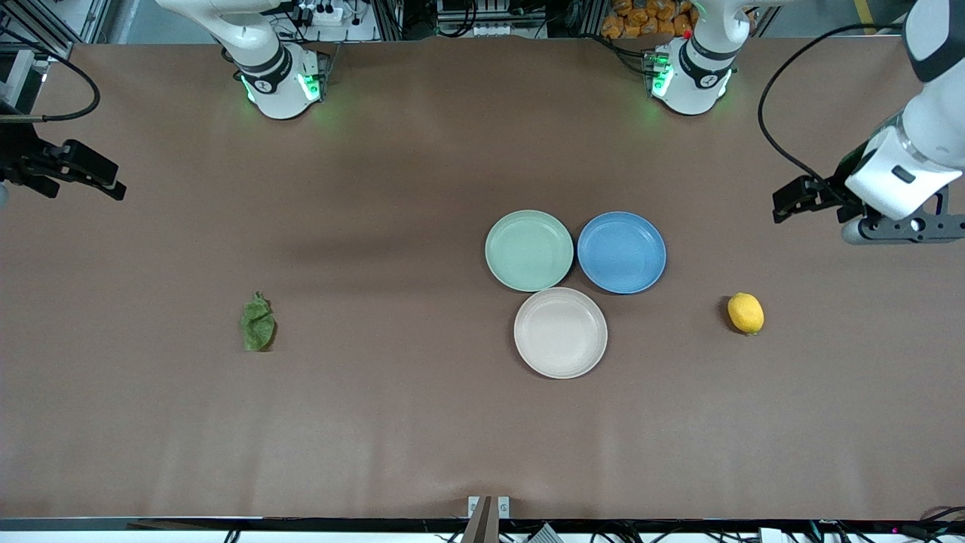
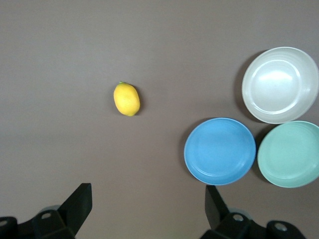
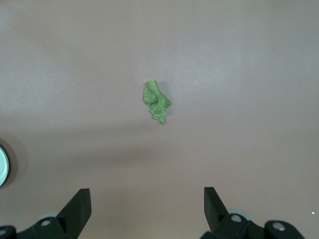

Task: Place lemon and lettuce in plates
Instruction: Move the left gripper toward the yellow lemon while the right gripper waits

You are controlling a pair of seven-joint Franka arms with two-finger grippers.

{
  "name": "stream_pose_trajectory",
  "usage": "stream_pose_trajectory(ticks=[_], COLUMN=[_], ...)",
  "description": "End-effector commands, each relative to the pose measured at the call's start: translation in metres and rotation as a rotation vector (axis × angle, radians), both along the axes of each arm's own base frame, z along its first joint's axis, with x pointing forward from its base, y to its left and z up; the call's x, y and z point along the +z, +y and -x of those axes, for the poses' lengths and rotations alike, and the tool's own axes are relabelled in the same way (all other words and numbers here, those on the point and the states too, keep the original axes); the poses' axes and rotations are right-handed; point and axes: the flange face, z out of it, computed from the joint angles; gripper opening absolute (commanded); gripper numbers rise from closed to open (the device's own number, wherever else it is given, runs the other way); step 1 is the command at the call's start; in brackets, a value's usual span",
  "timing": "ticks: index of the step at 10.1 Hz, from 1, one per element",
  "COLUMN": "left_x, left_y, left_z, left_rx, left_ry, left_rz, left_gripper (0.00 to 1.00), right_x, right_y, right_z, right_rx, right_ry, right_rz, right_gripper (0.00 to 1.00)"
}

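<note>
On the brown counter (image 1: 422,422) nothing is picked up yet, so this looks like the very start. Three plates touch in a bunch: the mint plate (image 1: 529,250), the cream plate (image 1: 560,332) and a blue plate (image 1: 621,252). The left pincer (image 2: 148,206) hangs open, up high, with the lemon (image 1: 745,312) below it. The right pincer (image 3: 147,209) hangs open too, with the lettuce (image 1: 257,322) below. Each should drop straight down; lots of bare room, no edge close
</note>
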Motion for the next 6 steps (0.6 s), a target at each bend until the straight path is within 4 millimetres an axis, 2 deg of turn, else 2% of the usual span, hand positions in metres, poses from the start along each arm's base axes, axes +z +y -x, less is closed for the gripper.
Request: stream_pose_trajectory(ticks=[1, 3, 6], left_x=[-0.032, -0.053, -0.080], left_y=[0.005, 0.016, 0.043], left_z=[0.002, 0.002, -0.001], left_rx=[-0.031, -0.042, -0.064], left_ry=[-0.022, -0.022, -0.010], left_rz=[-0.038, -0.037, -0.030], left_gripper=[1.00, 1.00, 1.00], right_x=[-0.001, -0.003, -0.012], right_y=[-0.003, -0.003, -0.004], right_z=[0.005, 0.004, 0.003], right_rx=[0.004, 0.004, 0.004], right_ry=[-0.006, -0.003, 0.006], right_rz=[-0.011, -0.011, -0.011], right_gripper=[1.00, 1.00, 1.00])
